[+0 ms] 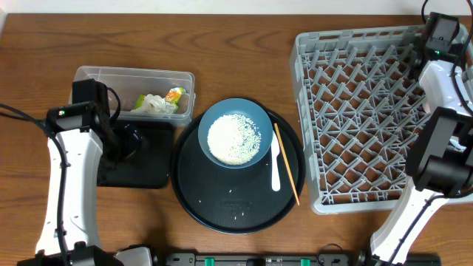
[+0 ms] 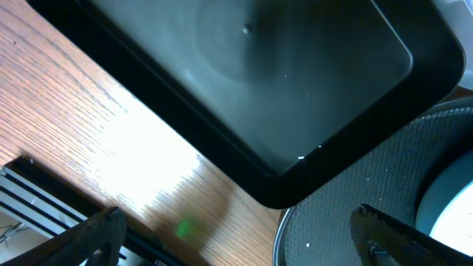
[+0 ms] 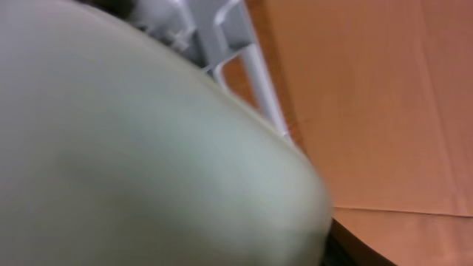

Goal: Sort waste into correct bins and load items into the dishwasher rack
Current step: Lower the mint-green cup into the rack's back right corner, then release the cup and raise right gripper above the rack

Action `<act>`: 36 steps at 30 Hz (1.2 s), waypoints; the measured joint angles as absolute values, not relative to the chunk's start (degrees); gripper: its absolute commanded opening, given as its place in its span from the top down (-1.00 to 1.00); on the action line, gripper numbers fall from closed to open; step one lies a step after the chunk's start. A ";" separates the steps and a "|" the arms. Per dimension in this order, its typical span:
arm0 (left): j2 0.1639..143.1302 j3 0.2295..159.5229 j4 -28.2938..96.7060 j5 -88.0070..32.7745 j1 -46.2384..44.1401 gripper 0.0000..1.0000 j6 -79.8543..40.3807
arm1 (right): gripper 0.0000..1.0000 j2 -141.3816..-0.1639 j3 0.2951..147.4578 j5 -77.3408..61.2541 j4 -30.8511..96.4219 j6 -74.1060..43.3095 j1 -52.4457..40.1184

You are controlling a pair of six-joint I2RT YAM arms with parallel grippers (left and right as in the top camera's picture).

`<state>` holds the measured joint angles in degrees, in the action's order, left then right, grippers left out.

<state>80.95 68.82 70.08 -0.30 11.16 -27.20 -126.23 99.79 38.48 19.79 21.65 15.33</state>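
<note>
Left hand [image 2: 236, 218] over shallow black tray [image 1: 150, 177], fingers spread wide, nothing between them. Clear tub [image 1: 92, 74] just behind tray holds tissue [image 1: 151, 103] and yellow-green wrapper [image 1: 175, 94]. Centre: blue plate [image 1: 255, 111] heaped with rice [image 1: 233, 138], on round black tray [image 1: 192, 199]. Chopsticks [image 1: 287, 164] and white spoon [image 1: 276, 177] lie right of plate. Rack [image 1: 362, 118] on surface [image 1: 37, 44] at right. Right hand [image 1: 437, 33] at rack's far right corner. Its grip cannot be told: blurred pale shape fills wrist view.
</note>
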 measured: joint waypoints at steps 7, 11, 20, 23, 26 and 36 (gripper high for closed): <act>80.95 68.82 70.08 -0.30 11.16 -0.96 -27.20 | -0.36 -120.88 99.66 27.09 28.45 17.15 13.65; 80.95 68.82 70.06 -0.30 11.16 -0.96 -27.20 | -0.50 -116.49 99.66 19.25 31.88 16.45 13.17; 80.95 68.82 70.06 -0.45 11.16 -0.96 -27.20 | -0.51 -106.15 99.66 8.03 38.94 15.90 12.49; 80.95 68.82 70.08 -0.49 11.16 -0.96 -27.20 | -0.44 -104.03 99.66 2.68 43.46 15.70 12.49; 80.95 68.82 70.08 -0.54 11.16 -0.96 -27.20 | -0.46 -102.89 99.68 -4.54 48.82 15.59 12.19; 80.95 68.82 69.63 -0.73 11.14 -0.96 -27.20 | -0.47 -102.74 99.63 -20.27 64.10 15.35 3.55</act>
